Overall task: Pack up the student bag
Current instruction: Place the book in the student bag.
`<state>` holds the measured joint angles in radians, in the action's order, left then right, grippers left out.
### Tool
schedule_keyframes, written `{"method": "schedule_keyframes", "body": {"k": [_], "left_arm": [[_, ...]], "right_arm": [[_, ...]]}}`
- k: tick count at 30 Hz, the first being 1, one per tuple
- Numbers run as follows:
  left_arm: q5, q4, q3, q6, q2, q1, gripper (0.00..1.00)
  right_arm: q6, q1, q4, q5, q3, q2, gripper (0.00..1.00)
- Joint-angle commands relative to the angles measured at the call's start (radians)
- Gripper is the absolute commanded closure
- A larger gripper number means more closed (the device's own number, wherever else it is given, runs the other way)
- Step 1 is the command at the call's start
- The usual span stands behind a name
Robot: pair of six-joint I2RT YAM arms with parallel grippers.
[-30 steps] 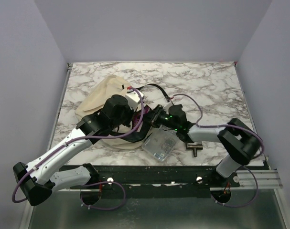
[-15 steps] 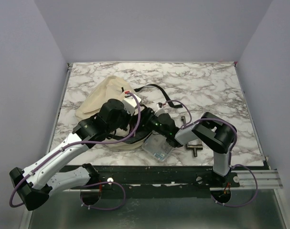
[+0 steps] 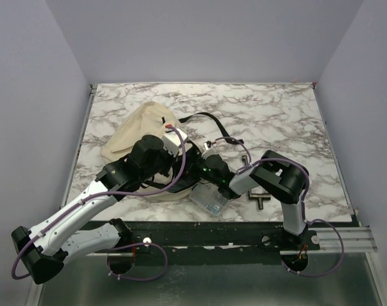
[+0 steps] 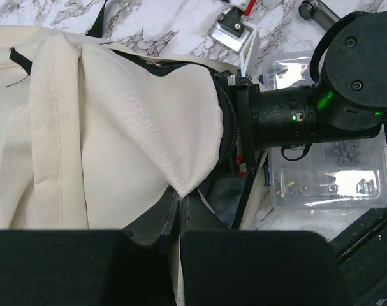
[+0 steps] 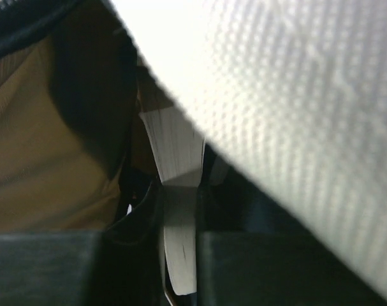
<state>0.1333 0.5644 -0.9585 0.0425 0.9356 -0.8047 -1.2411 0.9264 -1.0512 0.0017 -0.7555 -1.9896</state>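
The student bag [image 3: 132, 131] is a cream fabric backpack lying at the left of the marble table. My left gripper [image 4: 179, 207] is shut on the edge of its cream flap [image 4: 180, 121] and holds the mouth open. My right arm [image 4: 289, 118] reaches into that opening from the right, so its fingers are hidden in the top view. Inside the bag, my right gripper [image 5: 180, 255] is shut on a book [image 5: 177, 159], whose white page edges stand between the fingers. The tan lining [image 5: 46, 146] lies to its left and the flap [image 5: 308, 95] hangs over it.
A clear plastic box [image 3: 209, 199] of small parts lies just right of the bag's mouth, under my right arm. A small T-shaped metal piece [image 3: 260, 199] lies near the front edge. A black strap [image 3: 209, 120] trails behind the bag.
My right arm has folded and pushed leftward, from beside the bag's mouth into it. My left arm shifted slightly and keeps hold of the flap.
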Motion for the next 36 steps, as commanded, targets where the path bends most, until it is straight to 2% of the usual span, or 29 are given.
{"method": "schedule_keyframes", "body": {"k": [1, 8, 14, 18, 21, 24, 26, 27, 29, 31, 34, 36], "left_arm": [[-0.015, -0.078, 0.0, -0.022, -0.03, -0.002, 1.0], [0.188, -0.104, -0.009, -0.131, -0.043, 0.01, 1.0], [0.203, -0.121, -0.031, -0.165, -0.04, 0.015, 1.0], [0.141, -0.132, -0.037, -0.151, -0.023, 0.016, 1.0], [0.097, -0.148, -0.032, -0.111, -0.017, 0.016, 1.0], [0.166, -0.173, 0.011, -0.014, -0.033, 0.018, 1.0], [0.157, -0.205, 0.057, 0.057, -0.05, 0.02, 1.0], [0.163, -0.216, 0.075, 0.069, -0.059, 0.021, 1.0], [0.171, -0.233, 0.102, 0.067, -0.07, 0.019, 1.0], [0.157, -0.239, 0.113, 0.046, -0.072, 0.02, 1.0], [0.157, -0.238, 0.113, 0.01, -0.056, 0.02, 1.0], [0.166, -0.228, 0.11, -0.008, -0.044, 0.02, 1.0]], "right_arm": [[-0.084, 0.009, -0.052, 0.046, 0.051, 0.059, 0.99], [-0.304, 0.008, -0.101, 0.135, 0.123, 0.174, 1.0], [-0.394, 0.007, -0.185, 0.307, 0.168, 0.237, 1.0], [-0.403, 0.008, -0.189, 0.359, 0.097, 0.192, 1.0], [-0.369, 0.008, -0.158, 0.348, -0.027, 0.093, 1.0], [-0.359, 0.009, -0.138, 0.356, -0.118, 0.007, 1.0], [-0.359, 0.009, -0.062, 0.326, -0.178, -0.029, 0.99], [-0.358, 0.009, -0.035, 0.315, -0.194, -0.041, 0.92], [-0.35, 0.011, 0.036, 0.29, -0.218, -0.053, 0.72], [-0.341, 0.011, 0.111, 0.267, -0.233, -0.059, 0.58], [-0.344, 0.011, 0.19, 0.191, -0.237, -0.064, 0.51], [-0.283, 0.011, 0.265, 0.136, -0.225, -0.033, 0.46]]}}
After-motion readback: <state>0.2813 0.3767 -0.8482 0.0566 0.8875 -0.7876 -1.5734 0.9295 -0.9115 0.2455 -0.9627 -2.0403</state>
